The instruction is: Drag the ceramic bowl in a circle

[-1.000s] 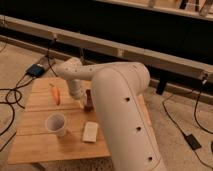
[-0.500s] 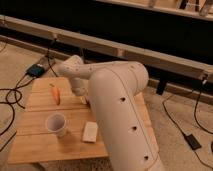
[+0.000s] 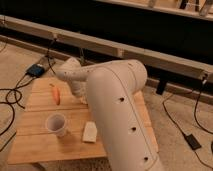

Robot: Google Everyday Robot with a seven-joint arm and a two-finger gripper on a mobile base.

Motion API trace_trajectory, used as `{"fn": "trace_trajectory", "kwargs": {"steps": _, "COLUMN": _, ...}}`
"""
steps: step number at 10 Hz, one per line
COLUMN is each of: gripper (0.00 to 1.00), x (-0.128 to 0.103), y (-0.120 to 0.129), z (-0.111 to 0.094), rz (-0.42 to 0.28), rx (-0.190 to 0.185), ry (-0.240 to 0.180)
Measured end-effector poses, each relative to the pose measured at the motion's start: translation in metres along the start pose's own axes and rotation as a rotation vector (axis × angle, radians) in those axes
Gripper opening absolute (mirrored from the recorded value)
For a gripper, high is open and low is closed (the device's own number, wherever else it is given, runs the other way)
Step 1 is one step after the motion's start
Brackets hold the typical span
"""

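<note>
My white arm fills the middle of the camera view and bends down over the wooden table [image 3: 35, 145]. My gripper [image 3: 82, 98] is low over the table's back middle, just right of an orange carrot-like piece [image 3: 56, 94], and is mostly covered by my own forearm. The dark reddish-brown ceramic bowl is hidden behind the arm at that spot. A white cup [image 3: 56, 124] stands at the front left, and a flat white block [image 3: 90, 132] lies to its right.
Black cables and a blue box [image 3: 36, 70] lie on the floor left of the table. A cable with a power brick [image 3: 192, 141] runs on the floor at the right. A long pale rail runs behind the table.
A reddish-brown bit of the bowl showed beside the forearm one second ago; the arm now covers it. The arm has shifted only slightly. Cup, block and carrot have not moved.
</note>
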Motion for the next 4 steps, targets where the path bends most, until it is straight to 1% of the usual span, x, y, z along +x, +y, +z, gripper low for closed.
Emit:
{"fn": "trace_trajectory", "kwargs": {"steps": 2, "gripper": 0.80, "x": 0.0018, "y": -0.0002, "z": -0.0007, "rz": 0.013, "rx": 0.026, "ry": -0.002}}
{"fn": "trace_trajectory", "kwargs": {"steps": 4, "gripper": 0.80, "x": 0.0067, "y": -0.0030, "z": -0.0021, "rz": 0.026, "rx": 0.077, "ry": 0.009}}
